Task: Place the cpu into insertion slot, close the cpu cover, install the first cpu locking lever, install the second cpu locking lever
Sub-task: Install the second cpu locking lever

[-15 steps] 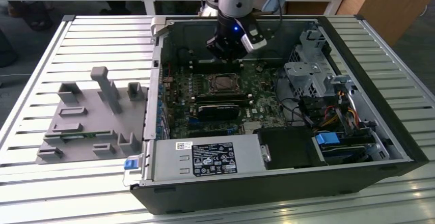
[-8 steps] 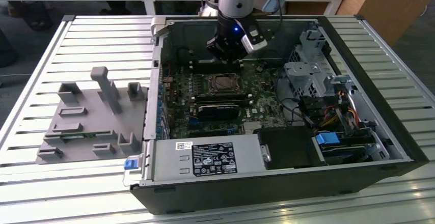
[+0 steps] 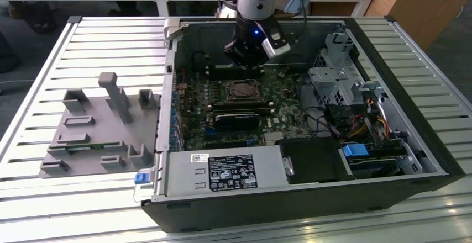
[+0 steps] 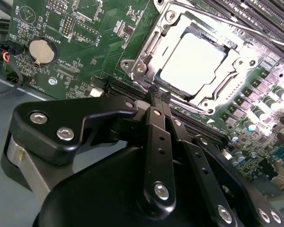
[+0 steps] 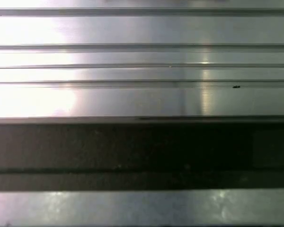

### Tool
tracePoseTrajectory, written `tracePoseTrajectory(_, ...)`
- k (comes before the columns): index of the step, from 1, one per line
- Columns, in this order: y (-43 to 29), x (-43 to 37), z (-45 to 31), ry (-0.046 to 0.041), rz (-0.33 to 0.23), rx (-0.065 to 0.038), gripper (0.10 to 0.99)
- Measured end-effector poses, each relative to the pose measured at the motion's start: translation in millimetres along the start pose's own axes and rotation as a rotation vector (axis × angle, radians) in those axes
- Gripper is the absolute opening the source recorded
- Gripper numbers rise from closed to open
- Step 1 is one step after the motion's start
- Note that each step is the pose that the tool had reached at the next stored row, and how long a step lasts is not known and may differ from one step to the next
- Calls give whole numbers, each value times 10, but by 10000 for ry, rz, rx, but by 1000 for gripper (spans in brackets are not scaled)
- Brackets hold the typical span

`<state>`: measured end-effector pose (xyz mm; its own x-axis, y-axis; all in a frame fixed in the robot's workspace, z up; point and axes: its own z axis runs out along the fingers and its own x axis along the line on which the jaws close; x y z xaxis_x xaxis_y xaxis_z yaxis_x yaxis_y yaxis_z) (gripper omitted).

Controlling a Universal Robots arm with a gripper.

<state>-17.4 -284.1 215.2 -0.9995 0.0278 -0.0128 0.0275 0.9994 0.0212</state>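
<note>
In the second wrist view the cpu [image 4: 191, 61] lies flat in the insertion slot [image 3: 242, 91], its pale silver face showing through the window of the cpu cover [image 4: 150, 43]. That silvery frame lies down around the chip. My gripper [image 4: 156, 93] is shut with nothing between its black fingers, its tips close to the socket's near edge. In the exterior view the gripper [image 3: 247, 67] hangs inside the open computer case, just behind and above the socket on the green circuit board [image 3: 284, 110].
A grey fixture block [image 3: 96, 127] sits on the slatted metal table [image 5: 142, 61] at the exterior view's left. Inside the case are a power supply [image 3: 221, 172], a drive cage [image 3: 335, 83], cables [image 3: 361, 124] and long black cards [image 3: 237, 116]. A coin battery [image 4: 40, 51] sits on the board.
</note>
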Motion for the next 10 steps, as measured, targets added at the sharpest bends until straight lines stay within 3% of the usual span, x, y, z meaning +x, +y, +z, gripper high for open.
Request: tracePoseTrajectory(10, -83, -2, -2, 0, 0, -1, 106)
